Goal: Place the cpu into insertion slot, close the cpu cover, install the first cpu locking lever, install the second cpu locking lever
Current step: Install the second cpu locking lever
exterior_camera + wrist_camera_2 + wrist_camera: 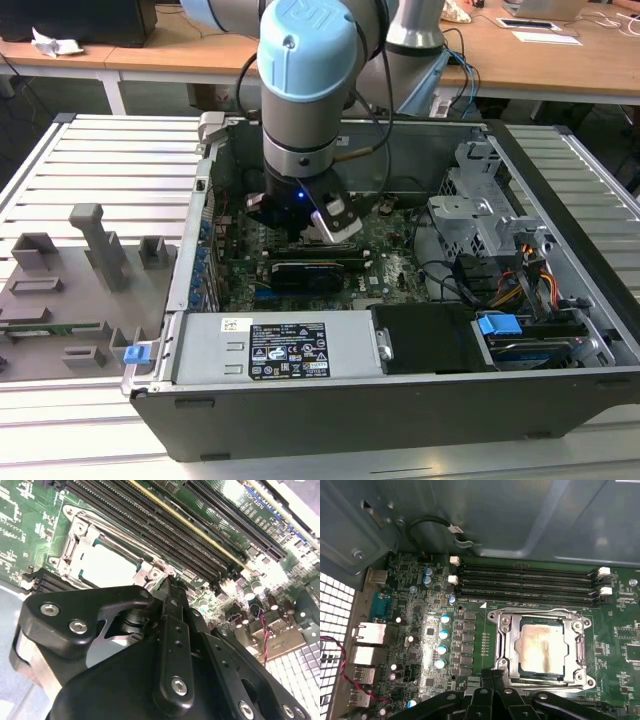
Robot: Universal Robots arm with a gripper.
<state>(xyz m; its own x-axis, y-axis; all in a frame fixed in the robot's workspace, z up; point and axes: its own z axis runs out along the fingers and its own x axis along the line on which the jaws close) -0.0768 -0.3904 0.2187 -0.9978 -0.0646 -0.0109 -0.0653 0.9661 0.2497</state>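
In the exterior view the gripper (300, 215) hangs low inside the open computer case (560, 180), over the motherboard (390, 255). In the second wrist view its fingers (172, 605) look pressed together, holding nothing, tips just beside the insertion slot (67, 545). In the first wrist view the cpu (541, 646) sits seated in that slot with the cpu cover (506, 642) framing it; I judge the lever step is in hand, calling for a precise hook and press.

The silver-topped cpu (541, 651) lies flat in the insertion slot (506, 630), cpu cover (580, 649) closed.
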